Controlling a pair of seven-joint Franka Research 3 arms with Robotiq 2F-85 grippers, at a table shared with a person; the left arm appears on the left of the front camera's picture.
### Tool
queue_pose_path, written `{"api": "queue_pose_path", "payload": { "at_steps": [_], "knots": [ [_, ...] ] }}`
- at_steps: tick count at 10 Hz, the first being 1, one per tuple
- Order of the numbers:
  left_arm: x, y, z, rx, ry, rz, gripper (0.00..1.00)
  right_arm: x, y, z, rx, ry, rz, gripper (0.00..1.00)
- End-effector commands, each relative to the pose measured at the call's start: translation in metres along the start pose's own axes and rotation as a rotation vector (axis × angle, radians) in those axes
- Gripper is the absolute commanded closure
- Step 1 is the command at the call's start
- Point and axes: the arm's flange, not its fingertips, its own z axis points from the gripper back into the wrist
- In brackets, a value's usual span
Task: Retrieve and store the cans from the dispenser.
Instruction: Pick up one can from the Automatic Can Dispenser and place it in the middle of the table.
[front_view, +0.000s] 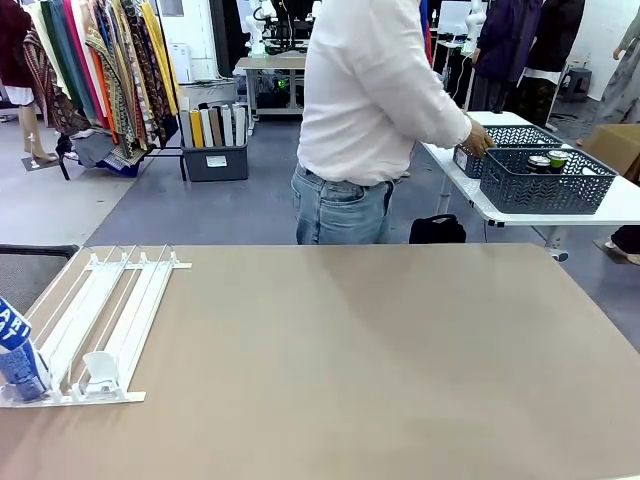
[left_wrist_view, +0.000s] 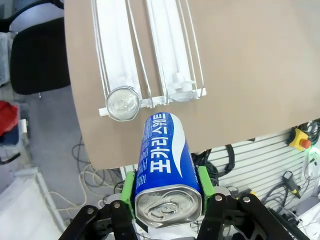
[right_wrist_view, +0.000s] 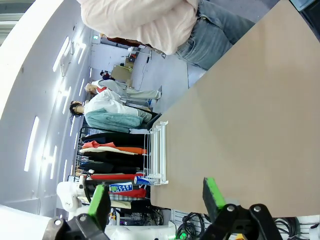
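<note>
In the left wrist view my left gripper (left_wrist_view: 167, 192) is shut on a blue can (left_wrist_view: 162, 155) with white lettering. The can lies lengthwise between the green pads (left_wrist_view: 129, 192), its silver top towards the camera, above the table's near edge. Just beyond it a second can (left_wrist_view: 122, 103) stands at the front end of a lane of the white dispenser (left_wrist_view: 165, 50), showing its silver top. In the front view the dispenser (front_view: 110, 310) lies at the table's left, with a blue can (front_view: 20, 368) at its front left corner. My right gripper (right_wrist_view: 156, 197) is open above the table and holds nothing.
A person in a white shirt (front_view: 370, 90) stands at the far side, turned away, one hand (front_view: 478, 140) on dark lattice baskets (front_view: 545, 185) on a white side table. Dark cans (front_view: 548, 160) sit in one basket. A black chair (left_wrist_view: 37, 55) stands off the table's left edge.
</note>
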Motion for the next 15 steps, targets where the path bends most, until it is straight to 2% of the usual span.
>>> {"api": "queue_pose_path", "payload": {
  "at_steps": [1, 2, 3, 7, 8, 9, 10, 13, 15],
  "knots": [
    [-0.004, 0.014, 0.003, -0.035, -0.027, 0.015, 1.0, 0.003, 0.003, 0.0, 0.03, -0.014, 0.024, 0.0],
    [-0.006, 0.021, 0.0, -0.038, -0.006, 0.017, 1.0, 0.003, 0.003, 0.0, 0.03, -0.014, 0.024, 0.0],
    [-0.002, 0.006, 0.003, -0.009, -0.01, 0.013, 1.0, 0.003, 0.003, 0.0, 0.03, -0.014, 0.024, 0.0],
    [-0.002, 0.009, 0.0, -0.008, -0.003, 0.017, 1.0, 0.003, 0.003, 0.0, 0.03, -0.014, 0.024, 0.0],
    [0.009, 0.001, -0.002, -0.056, 0.013, 0.069, 1.0, 0.003, 0.003, 0.0, 0.03, -0.014, 0.024, 0.0],
    [0.028, -0.032, -0.007, -0.093, -0.027, 0.03, 1.0, 0.003, 0.003, 0.0, 0.03, -0.014, 0.024, 0.0],
    [0.057, -0.085, -0.015, -0.062, -0.043, -0.005, 1.0, 0.003, 0.003, 0.0, 0.03, -0.014, 0.024, 0.0],
    [0.121, -0.236, -0.061, 0.068, -0.056, -0.251, 1.0, 0.003, 0.003, 0.0, 0.03, -0.014, 0.024, 0.0],
    [0.146, -0.333, -0.112, 0.114, 0.0, -0.417, 1.0, 0.003, 0.003, 0.0, 0.03, -0.014, 0.024, 0.0]
  ]
}}
